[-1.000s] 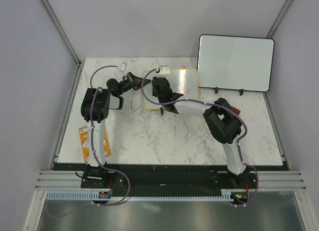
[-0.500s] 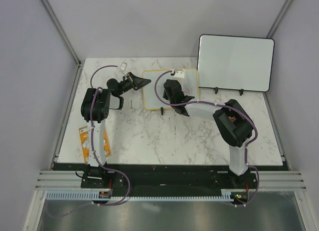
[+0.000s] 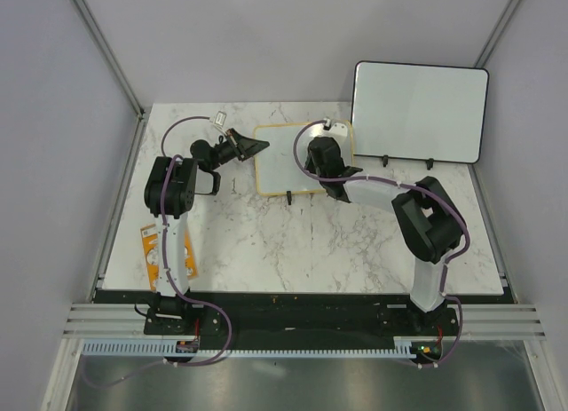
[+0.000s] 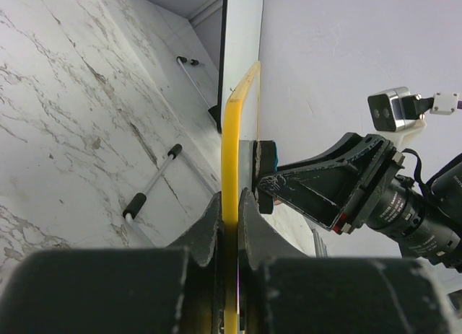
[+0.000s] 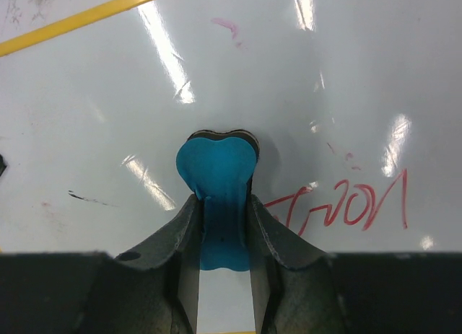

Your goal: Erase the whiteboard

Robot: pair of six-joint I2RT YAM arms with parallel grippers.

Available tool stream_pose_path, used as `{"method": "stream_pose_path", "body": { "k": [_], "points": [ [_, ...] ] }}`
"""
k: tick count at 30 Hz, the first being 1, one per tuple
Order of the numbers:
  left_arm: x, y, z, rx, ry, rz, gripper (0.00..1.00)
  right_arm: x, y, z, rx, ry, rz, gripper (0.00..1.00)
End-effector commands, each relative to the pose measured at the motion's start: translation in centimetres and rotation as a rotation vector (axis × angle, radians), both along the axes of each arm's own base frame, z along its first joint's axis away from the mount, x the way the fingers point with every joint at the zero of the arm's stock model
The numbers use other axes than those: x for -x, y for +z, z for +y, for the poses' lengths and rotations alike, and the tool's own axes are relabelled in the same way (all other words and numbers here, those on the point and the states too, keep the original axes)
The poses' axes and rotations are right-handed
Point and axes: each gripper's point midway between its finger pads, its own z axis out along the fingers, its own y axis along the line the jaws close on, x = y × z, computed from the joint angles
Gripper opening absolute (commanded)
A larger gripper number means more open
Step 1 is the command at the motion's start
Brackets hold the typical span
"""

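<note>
The right gripper is clamped tight on a blue eraser, which presses flat against the face of the whiteboard, just beside the red handwriting. The right arm bends out to the whiteboard's right, its forearm angling back to the left onto the board. The left gripper pinches the whiteboard's yellow left edge. The left arm stands folded to the whiteboard's left. The whiteboard stands on the marble table.

Left claw and right claw both clamped, arms bent.
</note>
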Motion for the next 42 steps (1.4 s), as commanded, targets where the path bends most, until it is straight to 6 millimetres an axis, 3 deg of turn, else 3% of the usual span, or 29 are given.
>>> {"method": "stream_pose_path", "body": {
  "k": [1,5,12,16,24,33,42],
  "points": [
    [3.7,2.0,-1.3,-0.084,-0.123,-0.378,0.02,2.0,-9.2,-10.1,0.313,-0.147,0.272,0.0],
    [3.7,2.1,-1.4,-0.084,-0.126,-0.381,0.02,1.4,-8.0,-7.3,0.308,-0.074,0.226,0.0],
    [3.8,2.1,-1.5,-0.085,-0.131,-0.383,0.02,1.2,-6.8,0.9,0.267,0.09,0.144,0.0],
    [3.9,2.0,-1.6,-0.086,-0.136,-0.383,0.02,0.3,-6.5,4.1,0.257,0.15,0.117,0.0],
    [4.1,2.3,-2.0,-0.089,-0.154,-0.399,0.02,-1.6,-4.4,8.6,0.196,0.228,0.065,0.0],
    [4.1,2.3,-2.1,-0.088,-0.156,-0.398,0.02,0.1,-6.1,13.6,0.213,0.334,0.081,0.0],
    [4.1,2.2,-2.2,-0.087,-0.159,-0.395,0.02,2.0,-8.3,15.5,0.219,0.387,0.122,0.0]
  ]
}}
